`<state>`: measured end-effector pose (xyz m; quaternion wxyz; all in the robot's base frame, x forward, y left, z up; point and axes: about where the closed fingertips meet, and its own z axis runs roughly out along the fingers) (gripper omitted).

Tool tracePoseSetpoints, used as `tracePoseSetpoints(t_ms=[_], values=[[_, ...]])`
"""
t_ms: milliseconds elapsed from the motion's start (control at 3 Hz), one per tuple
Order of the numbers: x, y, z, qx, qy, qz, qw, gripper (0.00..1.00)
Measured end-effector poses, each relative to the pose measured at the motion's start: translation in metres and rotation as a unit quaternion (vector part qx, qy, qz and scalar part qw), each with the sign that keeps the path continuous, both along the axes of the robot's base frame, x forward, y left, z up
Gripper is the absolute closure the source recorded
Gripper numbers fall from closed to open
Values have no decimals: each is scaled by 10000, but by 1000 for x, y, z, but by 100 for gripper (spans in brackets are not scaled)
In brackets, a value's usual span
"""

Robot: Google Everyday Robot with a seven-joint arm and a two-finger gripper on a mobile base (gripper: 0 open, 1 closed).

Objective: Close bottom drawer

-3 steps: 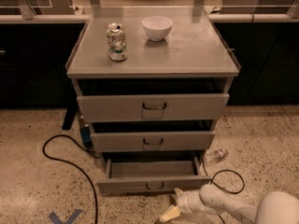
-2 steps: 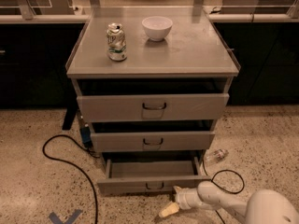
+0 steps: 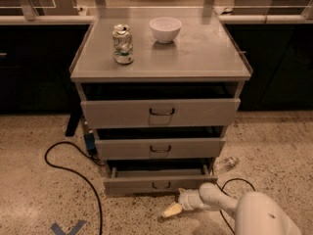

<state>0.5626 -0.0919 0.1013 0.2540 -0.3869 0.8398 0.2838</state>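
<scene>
Bottom drawer (image 3: 132,184) is the lowest of three in the grey cabinet (image 3: 234,111), pulled partway out just above the floor. End effector (image 3: 172,210) sits low in front of the panel, just below its handle (image 3: 161,184). My guess is it's staged there to shove the front inward, and it's released, not clenched. Can (image 3: 122,44) and bowl (image 3: 165,29) sit up on the worktop (image 3: 205,53), well apart from the push path.

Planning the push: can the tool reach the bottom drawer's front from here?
Probably yes. The tool sits low, just in front of the bottom drawer and its open front panel, with nothing visible between them.
</scene>
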Motion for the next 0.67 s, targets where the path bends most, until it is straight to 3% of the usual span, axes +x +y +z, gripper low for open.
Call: tracePoseSetpoints(t_ms=[333, 667], values=[[24, 6, -3, -86, -121, -83, 9999, 0], [74, 18, 0, -244, -447, -275, 9983, 0]])
